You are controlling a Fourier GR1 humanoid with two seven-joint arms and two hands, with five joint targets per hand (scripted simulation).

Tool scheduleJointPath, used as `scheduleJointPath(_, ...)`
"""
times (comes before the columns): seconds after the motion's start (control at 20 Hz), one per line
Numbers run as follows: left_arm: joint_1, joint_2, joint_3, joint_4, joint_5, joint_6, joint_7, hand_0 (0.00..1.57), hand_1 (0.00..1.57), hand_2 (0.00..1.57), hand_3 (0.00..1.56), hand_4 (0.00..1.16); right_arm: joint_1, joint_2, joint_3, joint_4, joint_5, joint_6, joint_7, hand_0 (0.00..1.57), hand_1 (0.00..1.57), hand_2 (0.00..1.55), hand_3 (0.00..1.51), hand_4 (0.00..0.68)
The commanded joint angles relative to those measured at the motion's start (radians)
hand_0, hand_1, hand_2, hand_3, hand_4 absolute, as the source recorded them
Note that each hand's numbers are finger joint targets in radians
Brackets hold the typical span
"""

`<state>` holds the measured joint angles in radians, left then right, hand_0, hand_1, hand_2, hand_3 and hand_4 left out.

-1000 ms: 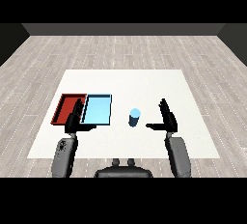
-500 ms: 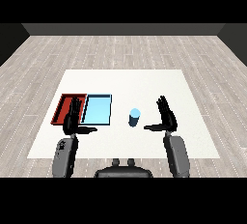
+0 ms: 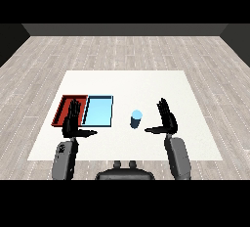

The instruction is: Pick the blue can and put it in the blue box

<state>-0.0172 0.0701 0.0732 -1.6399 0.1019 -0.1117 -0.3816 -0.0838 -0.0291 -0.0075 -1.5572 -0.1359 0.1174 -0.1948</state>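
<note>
While the white tabletop [image 3: 146,84] is viewed from the head, it is seen to carry every item in the scene. The red tray [image 3: 64,107] and the light blue tray [image 3: 99,111] are laid side by side on its left half, touching along one edge, with the red tray outermost. The left hand [image 3: 71,121] is raised in front of the boundary between the two trays, overlapping the red tray's near right corner; its fingers [image 3: 74,107] are held straight and spread, with the thumb extended to the right, and nothing is held. The right hand [image 3: 167,118] is positioned near the blue can [image 3: 136,119], to its right and apart from it; its fingers are straight and spread, the thumb pointed toward the can. The blue can is stood upright on the tabletop, between the light blue tray and the right hand, outside both trays.
</note>
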Motion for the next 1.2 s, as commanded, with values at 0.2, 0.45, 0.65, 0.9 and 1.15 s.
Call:
scheduleJointPath(0.2, -0.038, -0.017, -0.003, 0.005, -0.002, 0.022, 0.021, 0.0, 0.0, 0.0, 0.0, 0.0, -0.096, 0.015, -0.018, 0.103, -0.053, 0.001, 0.004, 0.0, 0.0, 0.0, 0.0, 0.0)
scheduleJointPath(0.45, 0.0, 0.013, 0.042, 0.038, 0.037, -0.029, -0.038, 0.0, 0.0, 0.0, 0.0, 0.0, -0.08, 0.029, 0.158, 0.114, -0.107, -0.173, -0.025, 0.0, 0.0, 0.0, 0.0, 0.0)
scheduleJointPath(0.65, 0.02, 0.008, 0.026, -0.046, 0.038, -0.011, 0.036, 0.0, 0.0, 0.0, 0.0, 0.0, -0.069, 0.017, 0.061, 0.219, -0.134, -0.055, -0.109, 0.0, 0.0, 0.0, 0.0, 0.0)
scheduleJointPath(0.9, -0.023, 0.007, 0.043, 0.05, 0.025, -0.013, -0.032, 0.0, 0.0, 0.0, 0.0, 0.0, -0.051, 0.029, 0.121, 0.212, -0.163, -0.115, -0.114, 0.0, 0.0, 0.0, 0.0, 0.0)
scheduleJointPath(1.15, -0.038, -0.001, 0.028, 0.019, 0.029, -0.002, 0.019, 0.0, 0.0, 0.0, 0.0, 0.0, -0.059, 0.029, 0.166, 0.233, -0.191, -0.16, -0.127, 0.0, 0.0, 0.0, 0.0, 0.0)
